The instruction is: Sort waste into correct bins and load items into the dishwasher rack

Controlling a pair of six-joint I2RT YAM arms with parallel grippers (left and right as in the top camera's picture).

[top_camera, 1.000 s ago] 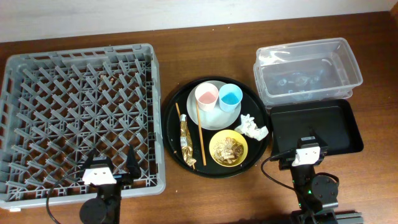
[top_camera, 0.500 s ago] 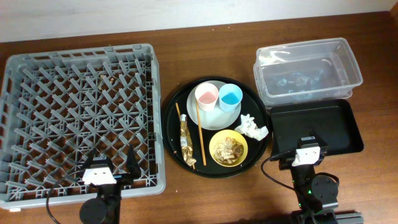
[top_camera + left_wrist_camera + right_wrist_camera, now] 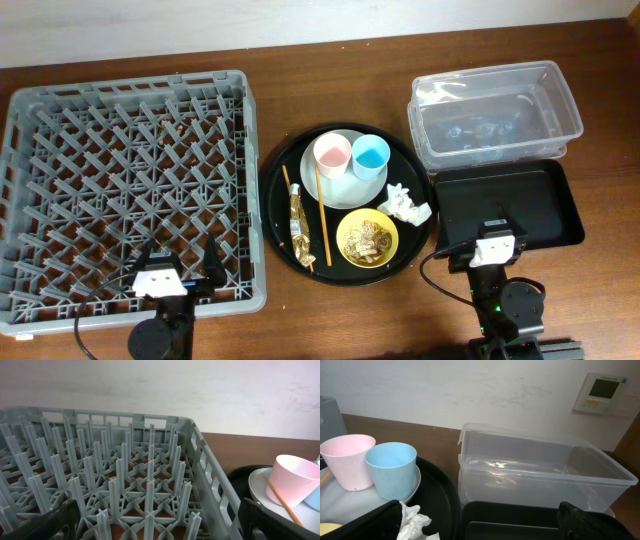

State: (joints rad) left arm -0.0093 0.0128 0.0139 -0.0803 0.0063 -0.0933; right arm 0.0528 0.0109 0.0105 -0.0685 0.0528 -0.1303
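Note:
The grey dishwasher rack (image 3: 130,86) fills the left and is empty; it also shows in the left wrist view (image 3: 125,475). On the round black tray (image 3: 274,205) stand a pink cup (image 3: 332,154) and a blue cup (image 3: 370,153) on a pale plate (image 3: 345,187). A yellow bowl (image 3: 349,255) holds beige scraps (image 3: 367,238). Beside them lie a gold wrapper (image 3: 297,222), chopsticks (image 3: 322,215) and a white napkin (image 3: 408,203). My left gripper (image 3: 178,260) is open over the rack's front edge. My right gripper (image 3: 497,232) is open over the shallow black tray (image 3: 530,195).
The clear tub (image 3: 495,76) stands behind the shallow black tray at the right and looks empty; it also shows in the right wrist view (image 3: 540,467). A wall runs along the back of the brown wooden table (image 3: 330,70).

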